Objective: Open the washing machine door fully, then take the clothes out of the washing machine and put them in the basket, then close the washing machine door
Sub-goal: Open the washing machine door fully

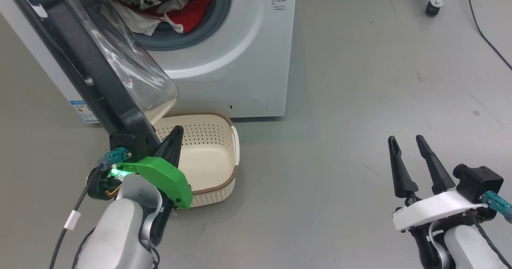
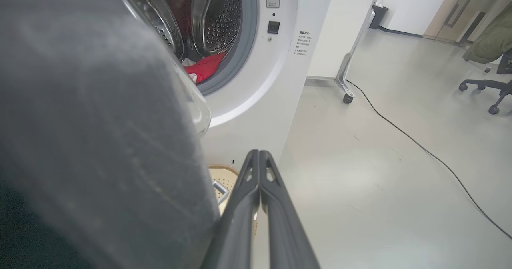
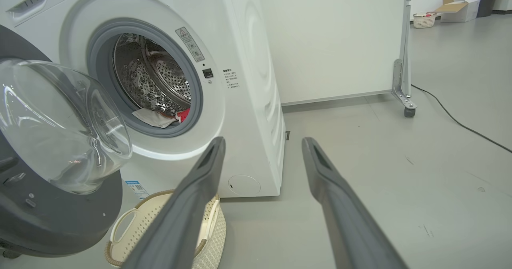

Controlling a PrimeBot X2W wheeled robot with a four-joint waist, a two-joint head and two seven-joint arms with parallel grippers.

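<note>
Nearest me, lower left of the head view, my left gripper [image 1: 176,136] has its two long dark fingers clenched together on nothing, lying just beside the bottom edge of the large round washing machine door with its glossy black rim and bulging clear glass bowl [image 1: 82,67]; I cannot tell whether they touch it. At the lower right my right gripper [image 1: 406,140] hangs released, fingers spread, well apart from everything. Just past the left fingers sits the small cream perforated plastic basket with a brown woven-look rim [image 1: 236,141], empty as far as I can see, and partly under the door. My worry: closed fingers pushing on that smooth rim could slip off and let the door swing back, or my left forearm could nudge the basket away. With the door overhanging the basket, dropped garments might also catch the glass and miss. Farther off, at top centre, the big white boxy front-loading washing machine [image 1: 256,61] holds the red and white fabric clothes [image 1: 192,13], heaped at the drum's mouth against the grey seal.
</note>
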